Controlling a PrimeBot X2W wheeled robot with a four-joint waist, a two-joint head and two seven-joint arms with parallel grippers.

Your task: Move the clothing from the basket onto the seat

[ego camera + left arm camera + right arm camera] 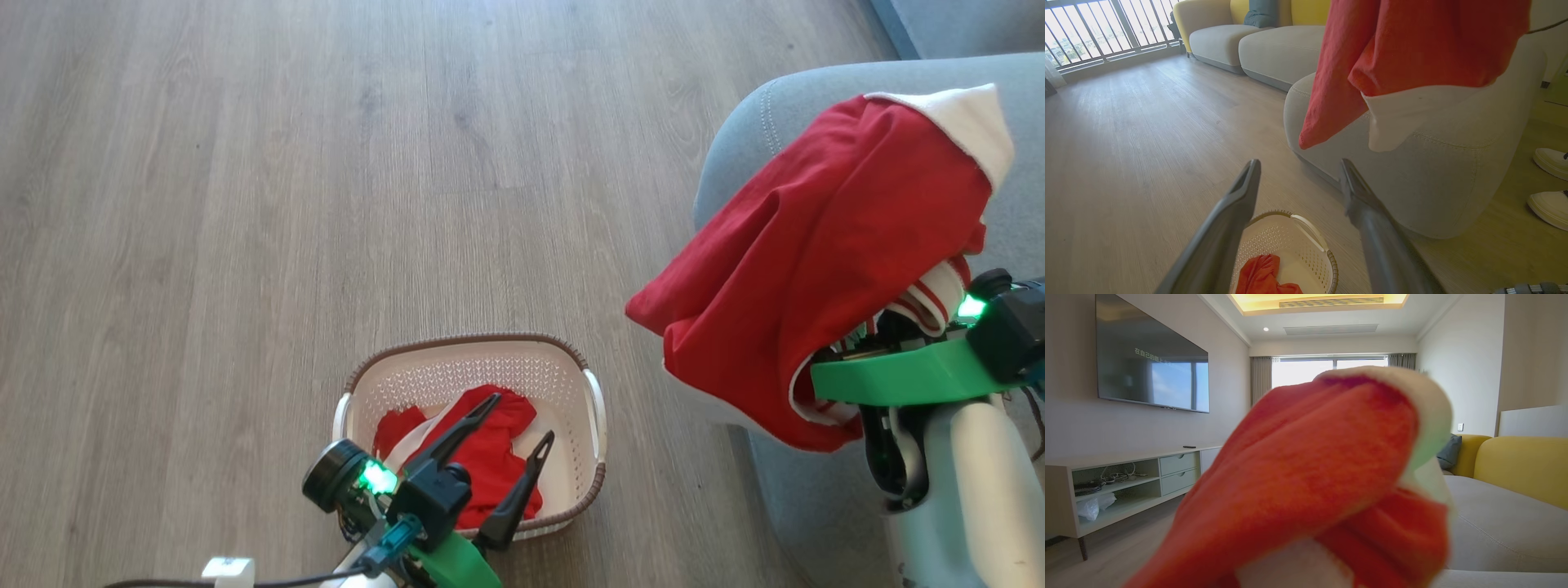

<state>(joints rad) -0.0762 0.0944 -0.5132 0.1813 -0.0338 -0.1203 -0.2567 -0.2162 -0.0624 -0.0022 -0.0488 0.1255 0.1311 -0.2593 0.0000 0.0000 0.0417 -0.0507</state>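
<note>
In the head view the basket (457, 359) sits on the wood floor (245, 245) at 6 o'clock, and the grey seat (735, 139) fills the corner from 2 to 4 o'clock. The left gripper (522, 416) hangs over the basket's near side, its two dark fingers spread wide and holding nothing. Below them a red garment (490, 457) with a white band lies crumpled in the basket, toward its 7 o'clock corner. The right gripper (878, 339) is at 3 o'clock, with its fingers buried in a second red piece (816, 245). It is clamped on that cloth near a striped cuff. The cloth drapes toward 9 o'clock across the seat's rounded corner, with its white trim at 1 o'clock. Whether it rests on the cushion cannot be told. In the left wrist view the parted left gripper (1300, 163) points at the seat (1453, 183), with the basket (1290, 241) at 6 o'clock between the fingers. The second red piece (1412, 41) hangs at 1 o'clock, and two pale shoes (1551, 163) stand at 3 o'clock. In the right wrist view the second red piece (1310, 465) covers the gripper's own fingers.
</note>
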